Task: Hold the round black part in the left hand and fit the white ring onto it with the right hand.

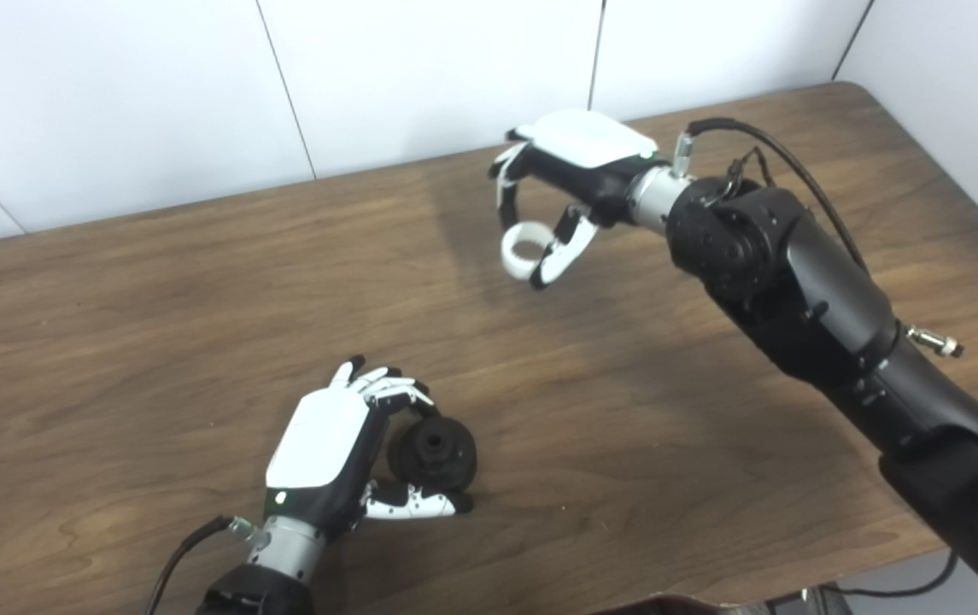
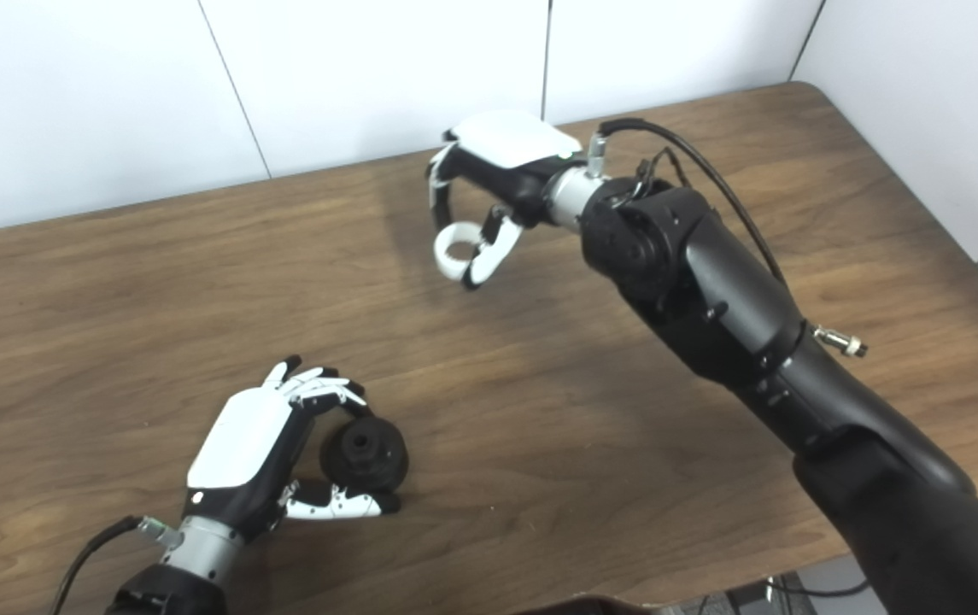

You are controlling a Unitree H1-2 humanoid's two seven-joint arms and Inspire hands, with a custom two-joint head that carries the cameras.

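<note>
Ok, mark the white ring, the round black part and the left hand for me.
white ring (image 1: 519,254), left eye view, on its lower left rim.
round black part (image 1: 437,452), left eye view, on its face beside the centre hole.
left hand (image 2: 243,442), right eye view, on the white back plate.

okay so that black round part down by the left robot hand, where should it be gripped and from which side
Grip the black round part by its outer rim, coming from its left side, as the left robot hand does now: fingers over the top edge, thumb under the bottom. Its face with the center hole looks up and to the right, so this keeps it open for the white ring in the right robot hand.
</note>
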